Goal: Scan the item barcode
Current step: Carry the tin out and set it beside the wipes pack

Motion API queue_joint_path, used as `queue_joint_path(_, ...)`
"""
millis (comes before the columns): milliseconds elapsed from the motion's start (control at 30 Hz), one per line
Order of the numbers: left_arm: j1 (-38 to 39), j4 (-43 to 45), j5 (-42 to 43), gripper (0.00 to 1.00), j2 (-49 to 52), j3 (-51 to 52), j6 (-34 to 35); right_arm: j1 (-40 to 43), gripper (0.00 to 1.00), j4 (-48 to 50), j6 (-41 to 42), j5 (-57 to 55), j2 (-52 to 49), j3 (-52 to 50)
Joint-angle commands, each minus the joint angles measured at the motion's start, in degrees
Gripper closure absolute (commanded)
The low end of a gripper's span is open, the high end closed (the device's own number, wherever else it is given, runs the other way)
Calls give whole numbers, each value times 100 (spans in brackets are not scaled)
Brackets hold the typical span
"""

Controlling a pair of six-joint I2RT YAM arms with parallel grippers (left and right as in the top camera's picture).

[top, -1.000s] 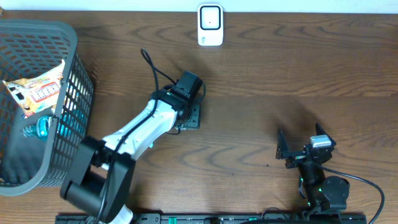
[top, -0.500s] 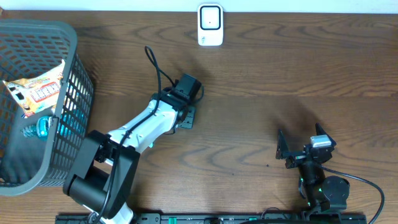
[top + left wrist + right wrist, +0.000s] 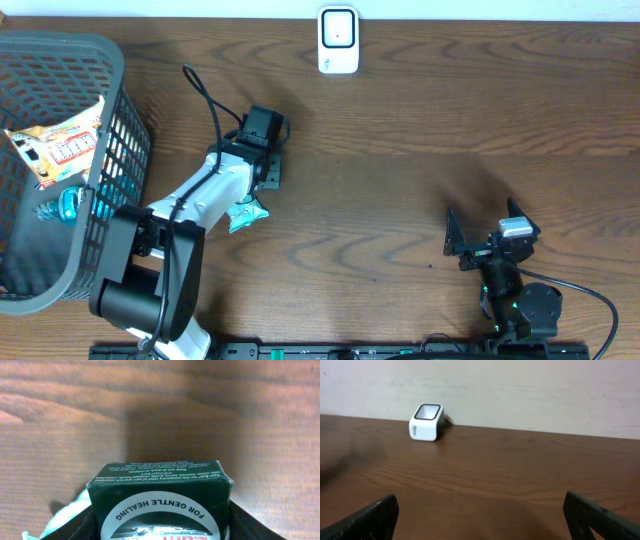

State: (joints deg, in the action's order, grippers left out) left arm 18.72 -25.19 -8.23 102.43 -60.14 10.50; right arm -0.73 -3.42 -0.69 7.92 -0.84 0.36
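Done: grasp of dark green box (image 3: 161,491) in left tool (image 3: 266,172), part-way closed on its sides, above left-centre of surface (image 3: 400,200). Not yet scanned. Remaining: carry to scanner (image 3: 338,40) at far edge; present barcode, not visible here. Open path ahead. Avoid basket (image 3: 120,110) at left edge and teal packet (image 3: 245,212) beside arm. Parked near front-right corner: right tool (image 3: 482,232), spread wide, empty.

Wood, card and plastic
Grained wood surface (image 3: 400,200), faintly sheened; smooth printed card box (image 3: 160,497); glossy white plastic scanner (image 3: 338,40); matt grey plastic mesh basket (image 3: 122,160).
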Motion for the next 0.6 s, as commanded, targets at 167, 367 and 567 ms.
queue_joint_path(167, 470, -299, 334, 43, 24, -197, 1152, -55, 1, -24, -24, -9, 46, -4)
queue_joint_path(367, 531, -627, 321, 43, 24, -118, 1729, -55, 1, -24, -24, -7, 46, -4)
queue_joint_path(567, 509, -909, 2, 43, 26, 179, 1725, -55, 1, -24, -24, -9, 46, -4)
